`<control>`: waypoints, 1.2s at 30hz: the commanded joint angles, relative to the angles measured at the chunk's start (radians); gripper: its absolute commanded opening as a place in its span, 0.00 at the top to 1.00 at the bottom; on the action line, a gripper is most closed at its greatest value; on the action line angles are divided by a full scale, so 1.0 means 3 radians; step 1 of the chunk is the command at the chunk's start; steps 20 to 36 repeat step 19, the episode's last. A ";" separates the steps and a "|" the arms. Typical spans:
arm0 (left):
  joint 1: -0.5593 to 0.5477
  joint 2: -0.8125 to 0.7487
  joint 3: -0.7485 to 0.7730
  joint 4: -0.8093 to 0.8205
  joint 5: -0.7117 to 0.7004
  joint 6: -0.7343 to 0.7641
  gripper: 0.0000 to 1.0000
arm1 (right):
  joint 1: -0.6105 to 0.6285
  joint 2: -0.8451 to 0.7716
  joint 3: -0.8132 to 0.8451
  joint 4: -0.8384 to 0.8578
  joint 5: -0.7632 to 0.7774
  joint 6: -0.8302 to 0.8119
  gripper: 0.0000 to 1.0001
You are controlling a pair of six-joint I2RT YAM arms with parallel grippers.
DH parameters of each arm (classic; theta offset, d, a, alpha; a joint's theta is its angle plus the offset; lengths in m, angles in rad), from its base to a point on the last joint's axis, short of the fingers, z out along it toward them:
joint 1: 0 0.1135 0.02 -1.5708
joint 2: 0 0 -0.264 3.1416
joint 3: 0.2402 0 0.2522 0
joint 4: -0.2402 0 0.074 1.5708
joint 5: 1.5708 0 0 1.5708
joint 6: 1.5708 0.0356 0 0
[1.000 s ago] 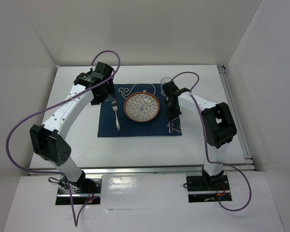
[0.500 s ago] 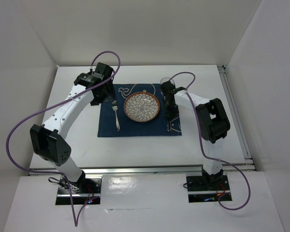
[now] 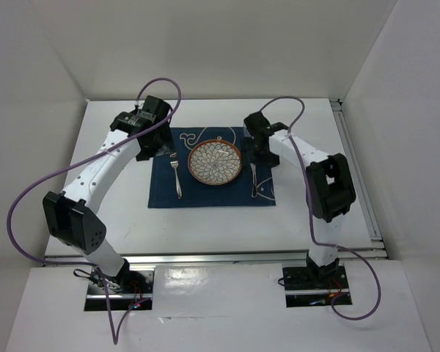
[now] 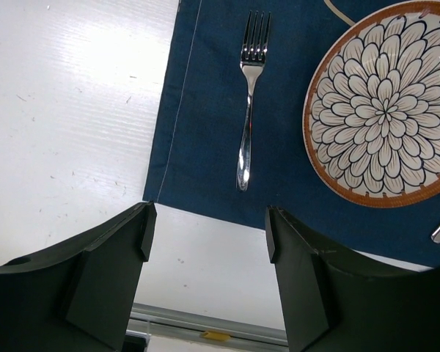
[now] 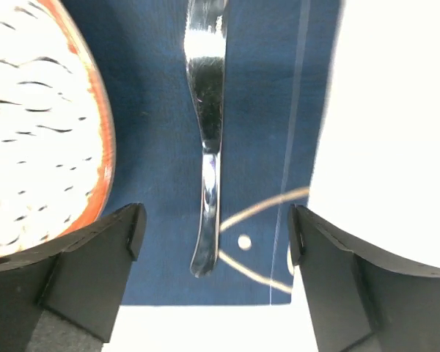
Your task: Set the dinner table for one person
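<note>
White, smooth, flat dinner table (image 3: 205, 229)

Top view: I look down from high behind rig, far, whole table (image 3: 205, 227) in frame. Left wrist: I look down, near, on fork (image 4: 248, 110) and mat (image 4: 205, 147) left edge. Right wrist: very near, mat right edge. All three share plate (image 3: 215, 162), mat.
</note>
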 commanded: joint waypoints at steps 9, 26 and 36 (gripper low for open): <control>-0.0015 -0.0272 -0.0016 -0.0015 -0.0034 -0.0041 0.22 | -0.0237 -0.1793 -0.0399 -0.0282 0.0632 0.0671 0.00; -0.0015 -0.0538 -0.0211 0.0199 -0.0003 -0.0005 0.22 | -0.0570 -0.2582 -0.0876 -0.0291 0.0682 0.0805 0.00; -0.0015 -0.0538 -0.0211 0.0199 -0.0003 -0.0005 0.22 | -0.0570 -0.2582 -0.0876 -0.0291 0.0682 0.0805 0.00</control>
